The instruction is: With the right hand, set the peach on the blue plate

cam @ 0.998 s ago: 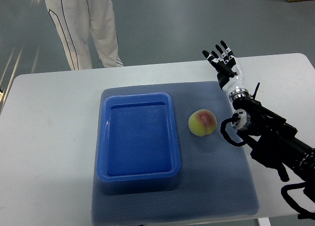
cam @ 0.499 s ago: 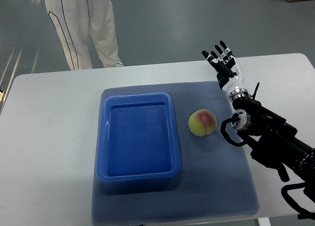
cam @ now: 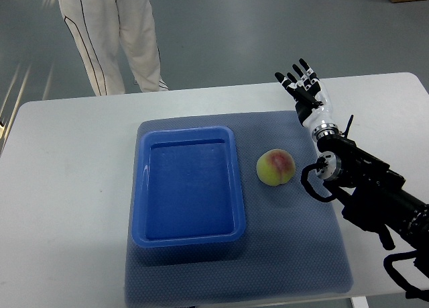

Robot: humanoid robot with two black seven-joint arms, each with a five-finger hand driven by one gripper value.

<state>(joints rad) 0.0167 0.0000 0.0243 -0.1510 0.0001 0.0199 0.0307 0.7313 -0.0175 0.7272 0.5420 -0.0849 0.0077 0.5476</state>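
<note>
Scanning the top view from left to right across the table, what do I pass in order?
Bare table → blue plate, sitting on the mat → peach, on the mat just right of the plate → right robot hand, open, raised over the mat's far right corner.

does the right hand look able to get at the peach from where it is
Probably yes: the right hand is open beyond the peach, which lies alone on the mat beside the plate, nothing between them.
</note>
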